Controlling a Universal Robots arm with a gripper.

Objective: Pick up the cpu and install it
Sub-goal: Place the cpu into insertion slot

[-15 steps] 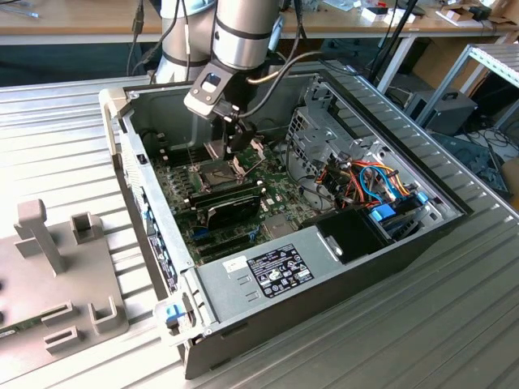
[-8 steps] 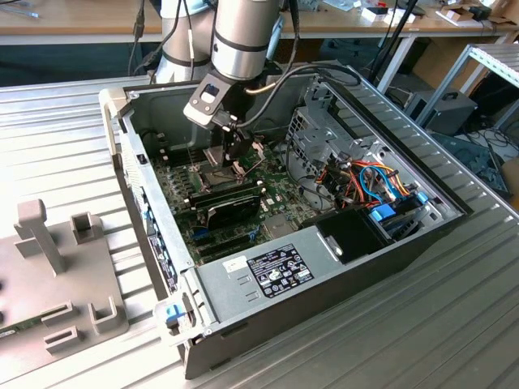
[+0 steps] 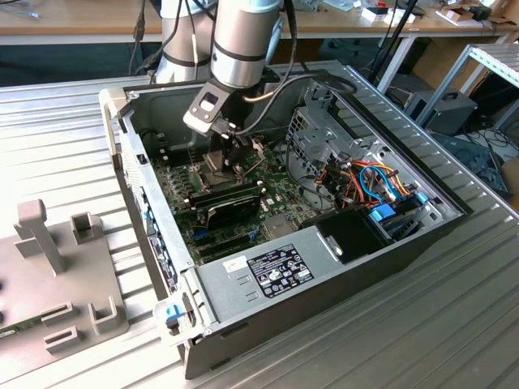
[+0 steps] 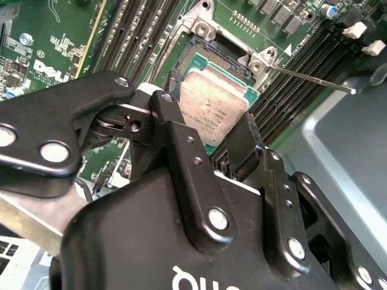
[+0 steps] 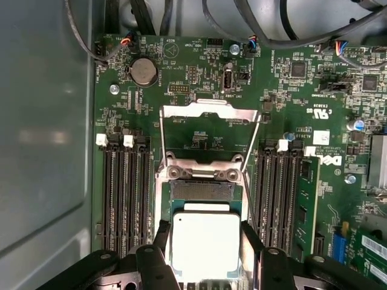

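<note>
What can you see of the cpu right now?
The cpu is a small flat square chip with a silver-grey metal top and a thin green edge. The tool appears to grip it by two opposite sides with black fingers, holding it just over the open socket on the green motherboard.

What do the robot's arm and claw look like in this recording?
The silver-grey cylindrical arm has a pale blue joint cap and black cables running down it. The black metal claw has jointed linkage fingers fastened with round silver pins, and white lettering on its body.
</note>
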